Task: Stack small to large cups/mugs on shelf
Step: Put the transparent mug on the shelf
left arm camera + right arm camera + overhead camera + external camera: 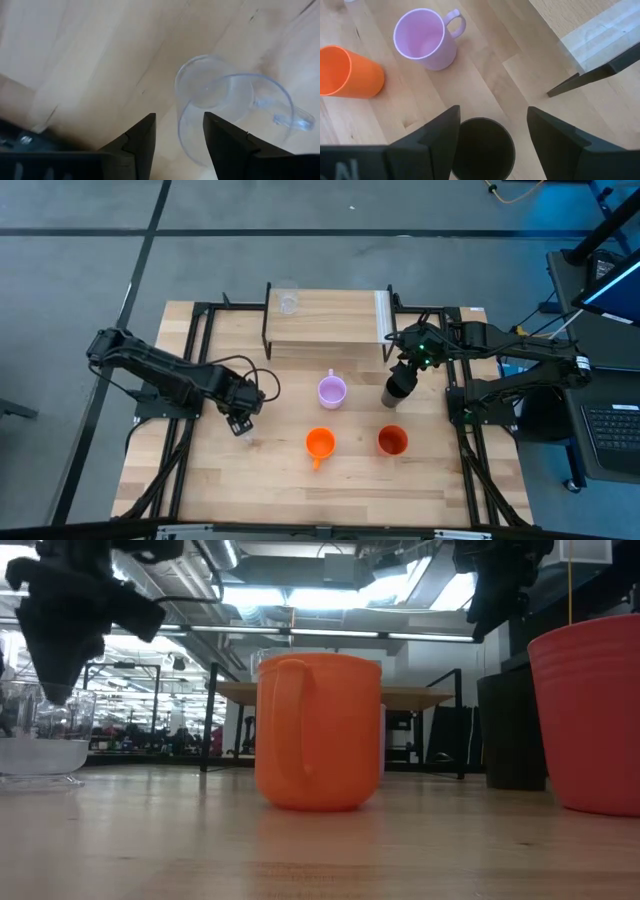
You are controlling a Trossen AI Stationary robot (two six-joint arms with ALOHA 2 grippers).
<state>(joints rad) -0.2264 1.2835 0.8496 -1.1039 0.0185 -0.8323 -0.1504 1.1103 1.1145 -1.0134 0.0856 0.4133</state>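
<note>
My left gripper (240,423) (179,120) is open and points down over a clear handled glass (220,100) (45,735) that stands on the table's left part. One finger is outside the glass's rim and the other is over its mouth. My right gripper (402,372) (492,112) is open above the black cup (482,150) (512,730), which stands upright on the table. The lilac mug (332,391), orange handled mug (319,443) and orange-red cup (392,441) stand on the table. A second clear glass (289,302) stands on the shelf (325,325). My left gripper comes at the clear glass from above with the near wall of its rim (186,145) between the open fingers. I cannot tell whether a finger touches it. The glass stands upright on the table.
The shelf's white strip (382,315) runs along its right end, close to my right arm. A black frame (205,340) borders the tabletop on both sides. Bare wood lies along the near edge (320,495).
</note>
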